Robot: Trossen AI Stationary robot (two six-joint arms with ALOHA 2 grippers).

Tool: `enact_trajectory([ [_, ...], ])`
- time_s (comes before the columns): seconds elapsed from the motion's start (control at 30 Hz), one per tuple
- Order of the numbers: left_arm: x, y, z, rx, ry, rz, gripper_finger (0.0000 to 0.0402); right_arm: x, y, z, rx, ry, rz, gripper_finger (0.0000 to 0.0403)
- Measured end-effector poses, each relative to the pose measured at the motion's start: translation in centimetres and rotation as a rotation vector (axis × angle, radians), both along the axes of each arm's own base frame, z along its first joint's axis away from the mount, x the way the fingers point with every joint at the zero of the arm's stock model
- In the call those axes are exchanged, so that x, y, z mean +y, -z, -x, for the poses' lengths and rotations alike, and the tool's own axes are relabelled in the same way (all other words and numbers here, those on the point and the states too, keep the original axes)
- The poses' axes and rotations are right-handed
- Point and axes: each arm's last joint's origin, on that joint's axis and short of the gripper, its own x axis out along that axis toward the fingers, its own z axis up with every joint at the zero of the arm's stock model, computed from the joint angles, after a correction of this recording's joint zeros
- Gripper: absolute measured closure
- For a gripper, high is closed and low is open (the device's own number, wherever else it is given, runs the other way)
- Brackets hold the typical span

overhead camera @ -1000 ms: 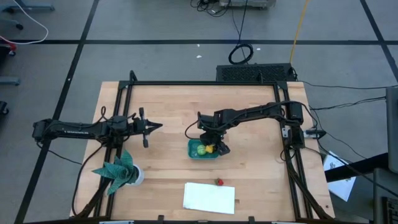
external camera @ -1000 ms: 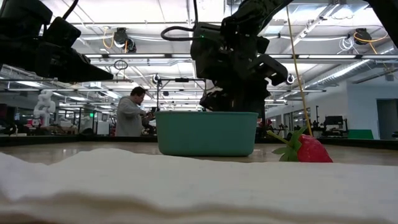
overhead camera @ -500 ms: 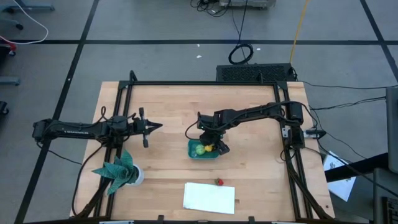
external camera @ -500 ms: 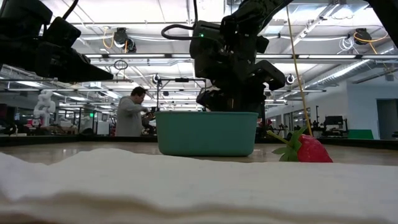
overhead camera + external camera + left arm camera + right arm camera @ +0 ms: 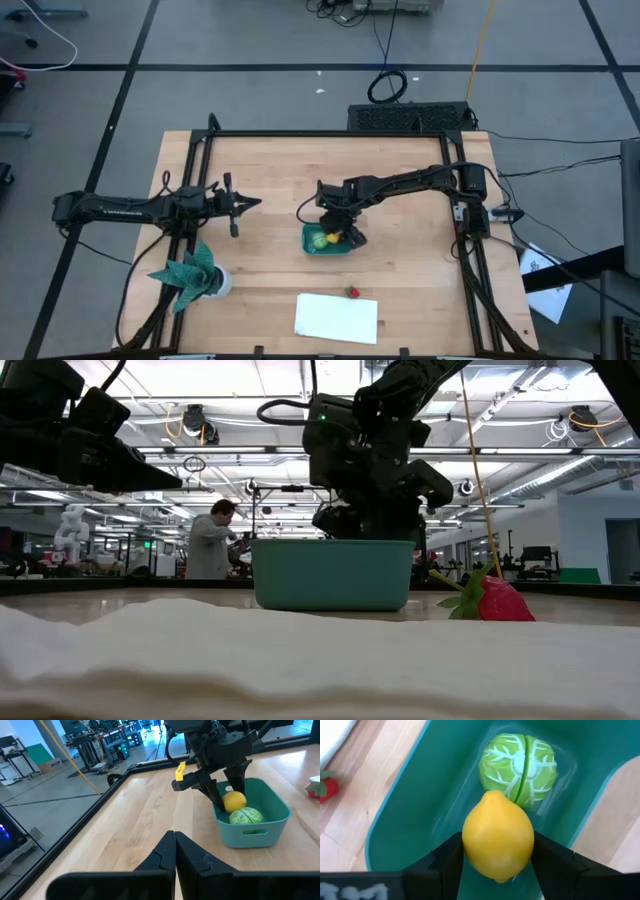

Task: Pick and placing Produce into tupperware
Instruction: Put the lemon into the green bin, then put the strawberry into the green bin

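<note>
The teal tupperware (image 5: pixel 328 254) (image 5: pixel 330 575) (image 5: pixel 255 835) stands at mid-table. The green cabbage-like piece (image 5: pixel 320 239) (image 5: pixel 520 762) lies on its floor. My right gripper (image 5: pixel 340 234) (image 5: pixel 497 842) reaches down into it, shut on the yellow lemon (image 5: pixel 334 237) (image 5: pixel 234 800), right beside the green piece. The red strawberry (image 5: pixel 352 292) (image 5: pixel 490 600) lies on the table at the white cloth's far edge. My left gripper (image 5: pixel 250 204) (image 5: pixel 175 850) hovers shut over the table's left half, pointing toward the tupperware. My right gripper pinches the lemon's broad middle (image 5: pixel 497 837) between its two fingers (image 5: pixel 447 860), one on each side. It comes from above, pointing down into the tupperware. The lemon sits inside the walls next to the green piece; whether it touches the floor, I cannot tell.
A flat white cloth (image 5: pixel 337 318) lies near the table's near edge. A teal leafy plant in a white pot (image 5: pixel 192 272) stands near the left arm. Bare wood lies between the two grippers and on the table's far half. A person stands in the room behind (image 5: pixel 210 540).
My right gripper has turned slightly in place over the tupperware. The lemon has stayed between its fingers.
</note>
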Motion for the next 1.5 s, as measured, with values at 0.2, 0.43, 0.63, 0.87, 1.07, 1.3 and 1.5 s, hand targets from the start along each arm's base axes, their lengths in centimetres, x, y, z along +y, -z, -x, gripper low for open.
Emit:
enact_trajectory([
  [0.2, 0.0, 0.0, 0.0, 0.0, 0.0, 0.0, 0.04, 0.0, 0.3, 0.1, -0.005, 0.004, 0.0, 0.0211],
  [0.43, 0.0, 0.0, 0.0, 0.0, 0.0, 0.0, 0.04, 0.1, 1.5, 0.9, 0.027, 0.0, -0.002, 0.0211],
  [0.63, 0.0, 0.0, 0.0, 0.0, 0.0, -0.001, 0.0401, 0.1, 1.7, 1.0, 0.027, -0.001, -0.003, 0.0211],
  [0.87, 0.0, 0.0, 0.0, 0.0, 0.0, -0.001, 0.0401, 0.1, 1.7, 0.9, 0.033, 0.024, 0.066, 0.0197],
  [1.07, 0.0, 0.0, 0.0, 0.0, 0.0, -0.001, 0.04, -0.1, 1.9, 1.0, 0.049, 0.069, 0.117, 0.0163],
  [1.3, 0.0, 0.0, 0.0, 0.0, 0.001, -0.001, 0.04, -0.1, 1.9, 0.9, 0.051, 0.08, 0.116, 0.0116],
  [1.5, 0.0, 0.0, 0.0, -0.001, 0.001, -0.001, 0.0401, 0.2, 1.9, 0.8, 0.042, 0.084, 0.113, 0.0085],
])
